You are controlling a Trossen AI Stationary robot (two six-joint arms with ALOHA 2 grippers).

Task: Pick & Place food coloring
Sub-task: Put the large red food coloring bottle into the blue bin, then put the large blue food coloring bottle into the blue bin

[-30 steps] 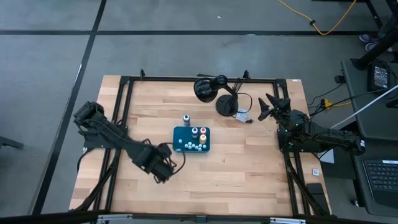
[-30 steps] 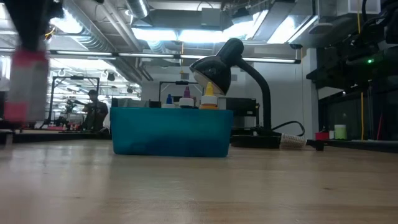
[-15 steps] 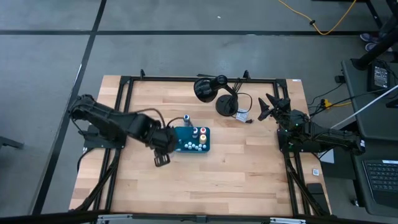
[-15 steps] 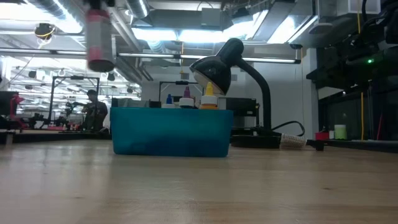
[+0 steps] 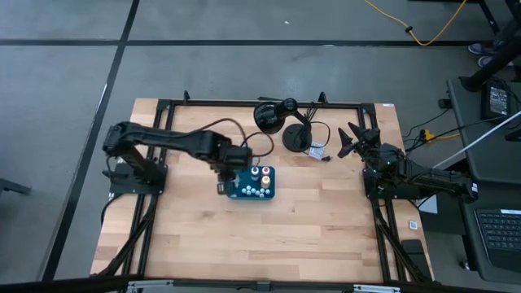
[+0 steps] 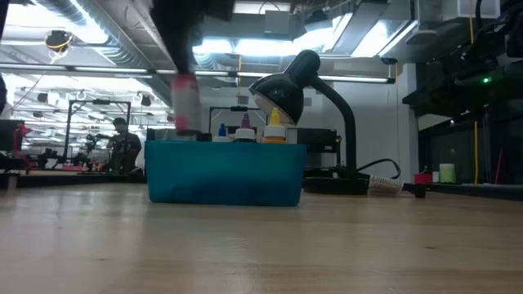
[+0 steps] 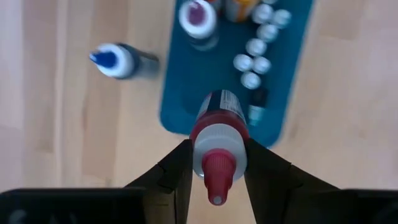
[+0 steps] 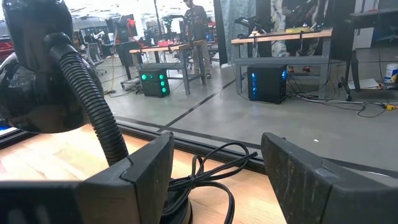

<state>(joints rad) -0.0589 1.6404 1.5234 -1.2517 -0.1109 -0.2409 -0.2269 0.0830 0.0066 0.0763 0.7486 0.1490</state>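
A: Which item is carried, and where?

B: A red-topped food coloring bottle (image 7: 218, 140), pale neck, dark label. My left claw (image 7: 216, 167) is clenched on it, one finger on each side of its shoulder. In the high view the left claw (image 5: 225, 172) hangs over the nine o'clock edge of the teal tray (image 5: 237, 172). In the low view the bottle (image 6: 186, 102) hangs clear above the tray (image 6: 225, 173), at that same end.

A: And the other bottles?

B: Inside the tray: a pink-purple top (image 7: 198, 15), an orange top (image 6: 275, 119), and a cluster of small white caps (image 7: 257, 46). A blue-topped bottle (image 7: 114, 60) stands on the wooden surface (image 5: 309, 236), apart from the tray, at its eleven o'clock in the high view (image 5: 243, 155).

A: What lies farther out?

B: At the tray's one o'clock, a black desk lamp (image 5: 277, 118) with a looped cord (image 8: 208, 177); its gooseneck (image 8: 93, 106) shows in the right wrist view. My right claw (image 5: 352, 140) waits near the three o'clock edge of the surface, its fingers (image 8: 314, 180) released and holding nothing. A person (image 6: 124, 145) stands in the room beyond.
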